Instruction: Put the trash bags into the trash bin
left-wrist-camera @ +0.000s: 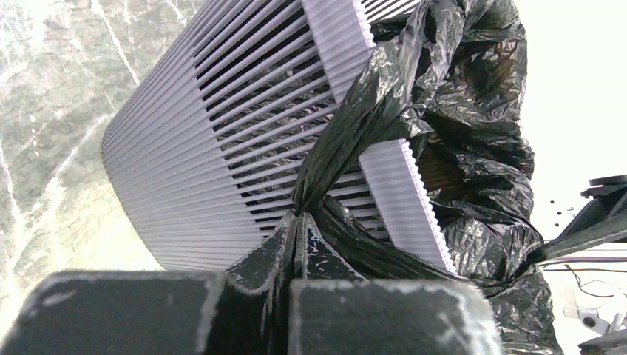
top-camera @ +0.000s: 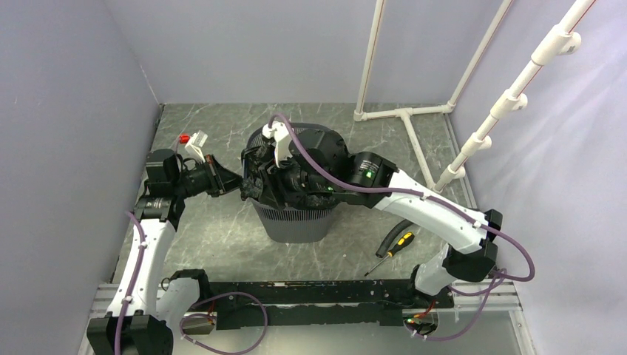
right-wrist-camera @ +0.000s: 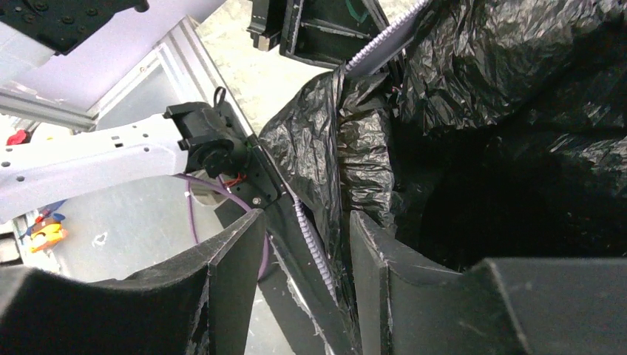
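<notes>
trash bag [left-wrist-camera: 473,163] draped over the left rim of the trash bin [top-camera: 296,220]
left gripper [left-wrist-camera: 297,229] just left of the bin, on a fold of the bag; right gripper [right-wrist-camera: 307,222] astride the bin's rim; screwdriver [top-camera: 392,250] at its near right; pipe frame [top-camera: 403,112] behind it, rightward.

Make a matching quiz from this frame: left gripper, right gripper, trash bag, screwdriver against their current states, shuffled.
Things:
1. left gripper
2. right gripper
3. trash bag
4. screwdriver

States:
A. lying on the table, to the right of the trash bin
B. open, fingers astride the bin's rim
C. draped over the bin's rim
D. shut, pinching bag film outside the bin

Pairs: 1-D, 2-B, 3-C, 4-A
</notes>
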